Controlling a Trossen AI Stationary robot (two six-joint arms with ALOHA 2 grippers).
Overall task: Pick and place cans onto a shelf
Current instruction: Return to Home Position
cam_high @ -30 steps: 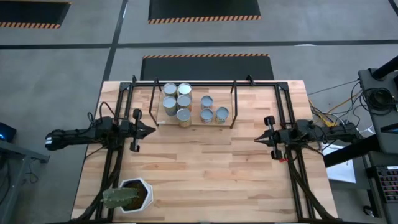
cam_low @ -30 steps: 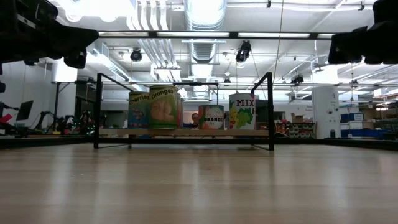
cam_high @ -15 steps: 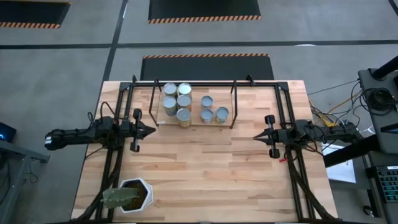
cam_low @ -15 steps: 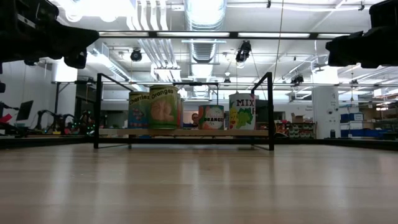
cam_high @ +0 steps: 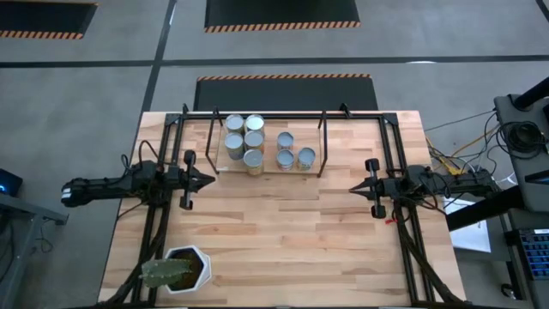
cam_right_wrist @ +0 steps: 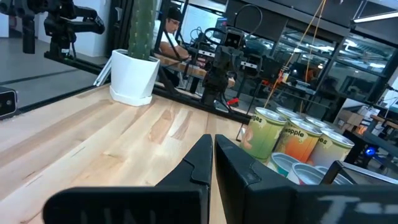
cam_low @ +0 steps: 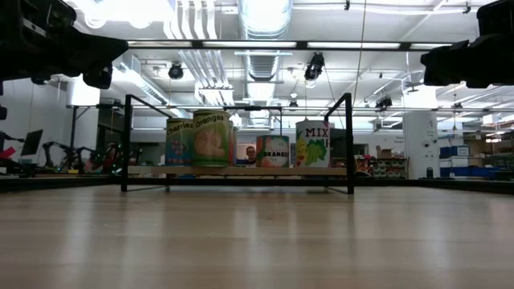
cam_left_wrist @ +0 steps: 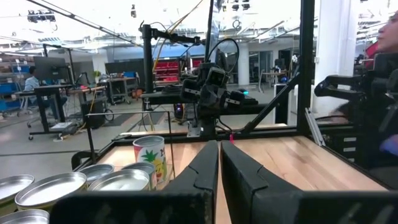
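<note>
Tin cans (cam_high: 254, 140) on shelf (cam_high: 268, 129); left end effector (cam_high: 208, 180), right end effector (cam_high: 354, 190) closed, apart

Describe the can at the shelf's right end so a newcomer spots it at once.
On the wooden table, find the low shelf on black rod legs near the far edge. In the low view, the MIX can stands at the row's right end. Its label reads MIX, while the smaller can beside it reads ORANGE.
</note>
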